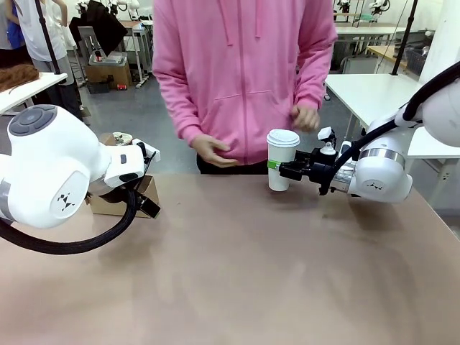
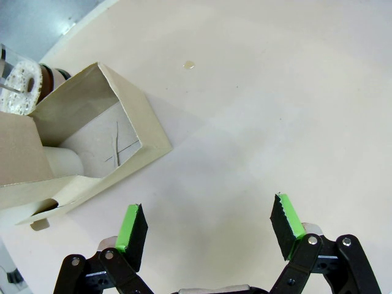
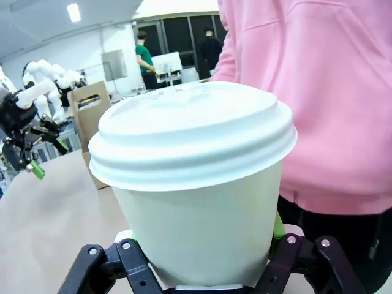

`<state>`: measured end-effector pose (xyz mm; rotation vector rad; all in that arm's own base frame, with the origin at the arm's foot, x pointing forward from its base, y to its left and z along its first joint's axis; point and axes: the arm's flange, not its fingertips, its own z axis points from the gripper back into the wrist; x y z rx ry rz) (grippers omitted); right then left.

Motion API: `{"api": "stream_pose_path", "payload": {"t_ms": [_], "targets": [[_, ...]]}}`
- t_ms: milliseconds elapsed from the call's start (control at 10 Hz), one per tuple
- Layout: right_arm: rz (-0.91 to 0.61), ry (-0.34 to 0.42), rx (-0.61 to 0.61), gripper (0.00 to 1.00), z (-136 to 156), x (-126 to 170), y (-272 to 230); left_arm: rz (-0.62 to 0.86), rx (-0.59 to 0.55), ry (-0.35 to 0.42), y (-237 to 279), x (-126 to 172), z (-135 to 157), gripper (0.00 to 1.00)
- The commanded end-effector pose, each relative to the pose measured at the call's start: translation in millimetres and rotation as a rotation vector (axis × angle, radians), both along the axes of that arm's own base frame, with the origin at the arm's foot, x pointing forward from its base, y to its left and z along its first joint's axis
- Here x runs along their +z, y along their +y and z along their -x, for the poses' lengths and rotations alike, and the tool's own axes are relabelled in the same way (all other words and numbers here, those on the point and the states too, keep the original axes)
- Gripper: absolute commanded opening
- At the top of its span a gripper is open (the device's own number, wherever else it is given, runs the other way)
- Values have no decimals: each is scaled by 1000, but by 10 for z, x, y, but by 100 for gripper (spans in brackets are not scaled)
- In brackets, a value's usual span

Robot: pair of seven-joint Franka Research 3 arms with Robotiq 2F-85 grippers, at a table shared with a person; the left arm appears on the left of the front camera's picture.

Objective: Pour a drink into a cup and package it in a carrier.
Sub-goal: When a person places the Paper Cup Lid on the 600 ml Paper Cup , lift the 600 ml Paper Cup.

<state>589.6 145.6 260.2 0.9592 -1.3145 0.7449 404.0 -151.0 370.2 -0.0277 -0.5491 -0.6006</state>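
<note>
white paper cup [image 1: 281, 171], capped with a dome lid [image 1: 282, 137], sits at the far side of the table [image 1: 237, 273], clamped between the right gripper [image 1: 276, 169] fingers; that arm reaches in level from the side. the left gripper [image 2: 211, 223] points down at bare tabletop, jaws spread wide and empty, just beside the brown carrier [image 2: 92, 144]. one cup, one carrier. behind the cup the person holds one open hand [image 1: 212, 151] and one curled hand [image 1: 307, 117].

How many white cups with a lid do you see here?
1. The cup is at the far side of the table, before the person, clamped in the right pincer. The carrier may hide another.
</note>
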Motion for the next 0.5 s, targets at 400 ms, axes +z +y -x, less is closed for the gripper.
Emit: {"api": "stream_pose_path", "payload": {"t_ms": [400], "targets": [[-3, -10, 0, 80, -6, 60, 21, 1, -1, 0, -1, 3, 3, 100]]}}
